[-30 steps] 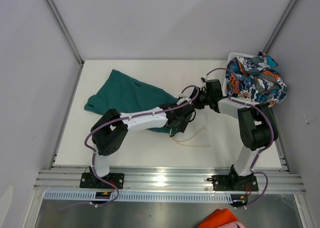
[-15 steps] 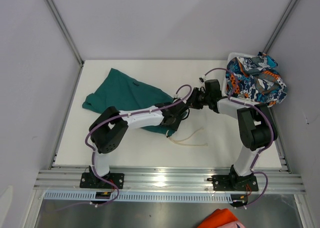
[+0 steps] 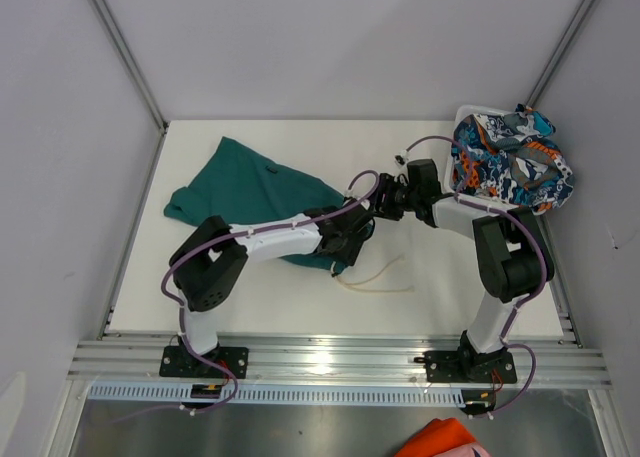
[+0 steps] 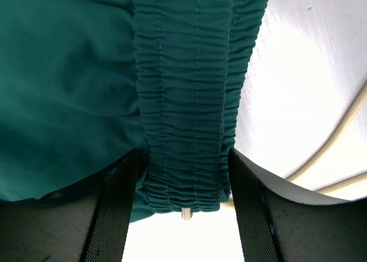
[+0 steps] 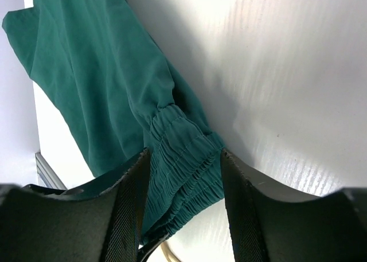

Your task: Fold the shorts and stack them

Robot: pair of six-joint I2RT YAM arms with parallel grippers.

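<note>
Top external view, nearest first: one orange cloth (image 3: 440,439) poked in at the bottom edge, then one pale drawstring (image 3: 385,277) lay on the tabletop (image 3: 300,312). Two hands met mid-table, left hand (image 4: 182,153) and right hand (image 5: 184,153), both spread astride the waistband of the teal shorts (image 3: 250,187). The second pair, the printed shorts (image 3: 510,162), sat heaped in the one white basket (image 3: 468,112), far right.

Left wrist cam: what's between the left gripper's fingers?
The gathered waistband of the teal shorts runs between the open jaws of the left gripper; left wrist view shows it.
</note>
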